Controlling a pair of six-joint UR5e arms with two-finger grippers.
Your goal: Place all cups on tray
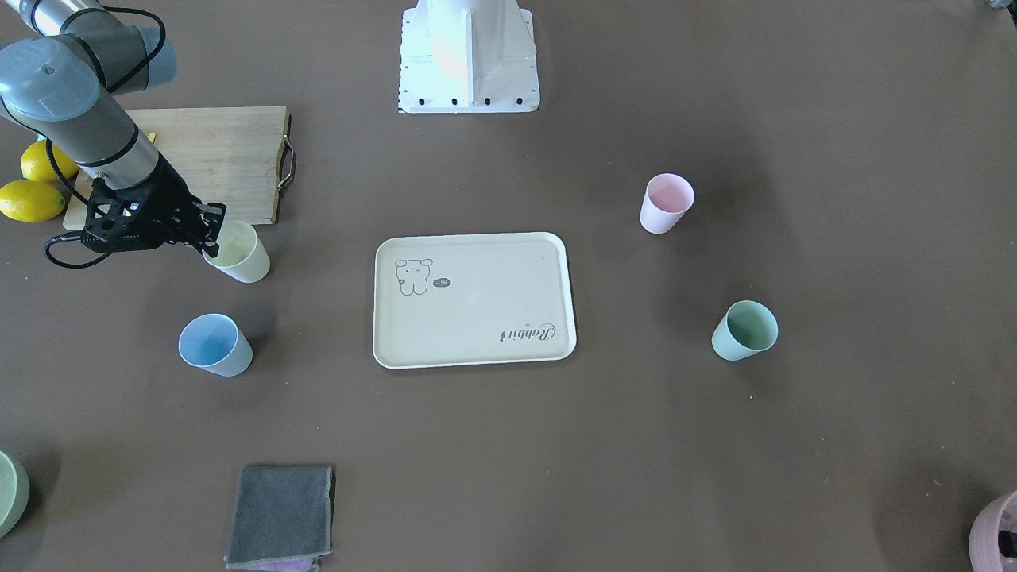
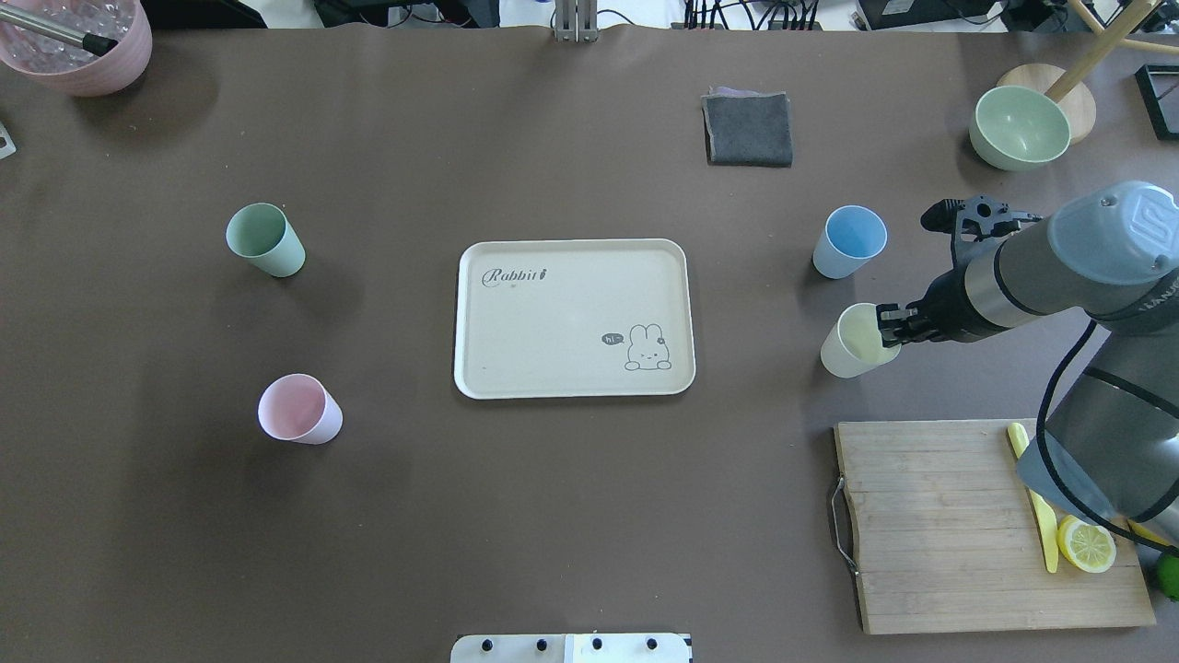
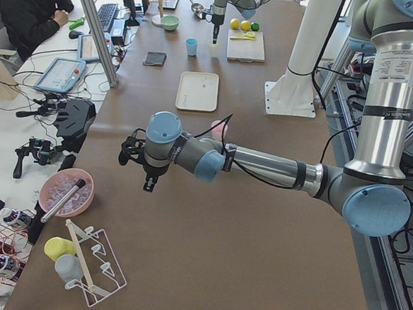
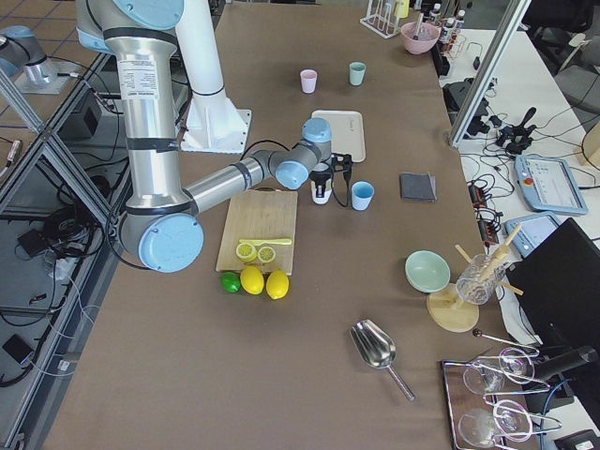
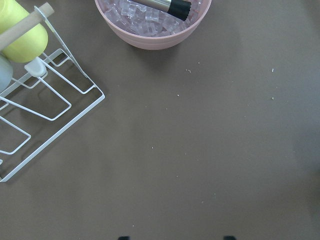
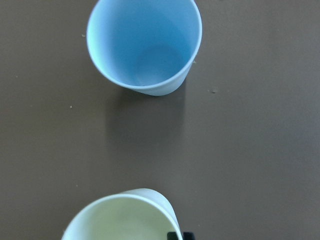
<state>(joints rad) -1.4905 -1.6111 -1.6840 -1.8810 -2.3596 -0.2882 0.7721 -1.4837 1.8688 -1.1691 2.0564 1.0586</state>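
Observation:
The cream Rabbit tray lies bare at the table's middle. My right gripper is shut on the rim of the pale yellow cup, to the tray's right in the overhead view. The light blue cup stands just beyond it. The pink cup and the mint green cup stand on the tray's other side. My left gripper is open and empty, over bare table far from the cups.
A wooden cutting board with a lemon slice and a yellow knife lies near my right arm, with whole lemons beside it. A grey cloth, a green bowl and a mauve pot of ice stand at the far edge. A wire rack stands near the pot.

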